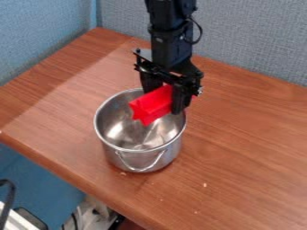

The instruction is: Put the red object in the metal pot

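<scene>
No legible text anywhere (seemingly none)

A reddish-brown wooden bench (72, 76) carries the things. The metal pot (140, 135) stands directly on it, near its front edge

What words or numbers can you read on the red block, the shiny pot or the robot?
There are none to read.
Red block: plain red, no letters or numbers.
Metal pot: bare shiny steel, no label showing.
Gripper, shut on the block over the pot: black, and any marks on it are too blurred to make out.
Wooden table: only wood grain, no writing.
</scene>
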Action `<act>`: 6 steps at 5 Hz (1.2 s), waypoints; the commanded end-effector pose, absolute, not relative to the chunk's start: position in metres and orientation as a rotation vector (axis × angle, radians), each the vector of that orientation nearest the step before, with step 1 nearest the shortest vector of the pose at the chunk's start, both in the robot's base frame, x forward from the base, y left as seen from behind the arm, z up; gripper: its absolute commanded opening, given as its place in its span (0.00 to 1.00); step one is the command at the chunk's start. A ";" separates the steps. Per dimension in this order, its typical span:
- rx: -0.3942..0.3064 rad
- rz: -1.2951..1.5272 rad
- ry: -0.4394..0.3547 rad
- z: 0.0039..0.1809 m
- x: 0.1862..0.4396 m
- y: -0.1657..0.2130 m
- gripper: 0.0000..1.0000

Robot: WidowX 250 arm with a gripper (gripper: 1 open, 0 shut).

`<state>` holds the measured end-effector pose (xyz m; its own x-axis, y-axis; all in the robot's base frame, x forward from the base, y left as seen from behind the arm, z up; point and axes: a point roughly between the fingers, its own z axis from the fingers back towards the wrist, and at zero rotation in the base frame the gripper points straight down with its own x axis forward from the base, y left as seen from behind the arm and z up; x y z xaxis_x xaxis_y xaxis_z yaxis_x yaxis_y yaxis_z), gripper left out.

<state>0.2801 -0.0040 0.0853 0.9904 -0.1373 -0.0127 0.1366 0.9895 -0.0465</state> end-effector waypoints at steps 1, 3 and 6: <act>-0.043 -0.116 -0.024 0.086 0.293 -0.014 0.00; -0.036 -0.119 -0.020 0.101 0.289 -0.008 0.00; -0.015 -0.159 -0.024 0.129 0.269 0.002 0.00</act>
